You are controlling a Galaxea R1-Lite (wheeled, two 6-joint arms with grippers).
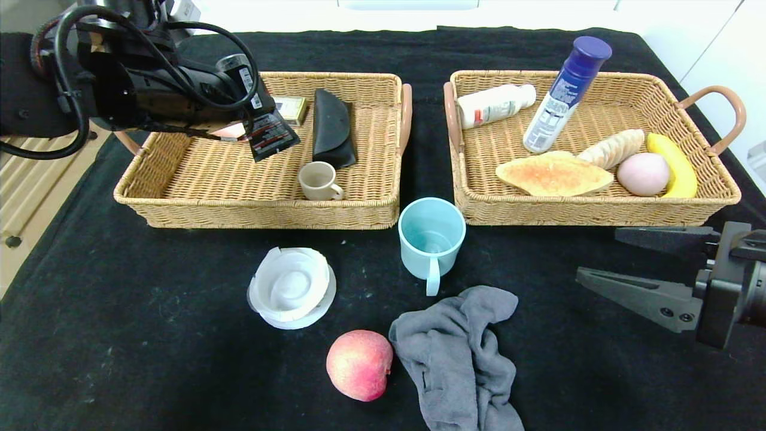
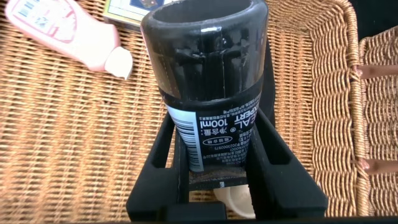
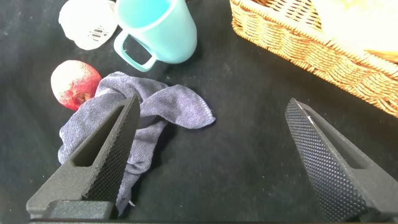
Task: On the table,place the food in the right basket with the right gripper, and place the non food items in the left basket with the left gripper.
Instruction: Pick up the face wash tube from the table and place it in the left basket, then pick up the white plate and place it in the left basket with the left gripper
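The left gripper [image 2: 211, 155] hung over the left basket [image 1: 179, 197] near its back-left corner, jaws clenched on a glossy black tube [image 1: 269, 133] not yet dropped among the wicker weave. The right gripper [image 1: 652, 269] waited wide open near the table's [image 1: 90, 335] right edge. Toward the front edge, the round, blushed peach [image 1: 359, 364], crumpled grey cloth [image 1: 461, 353], smooth teal mug [image 1: 432, 239] and white bowl [image 1: 292, 287] were left unsorted; the right basket [image 1: 598, 209] held a croissant [image 1: 610, 148].
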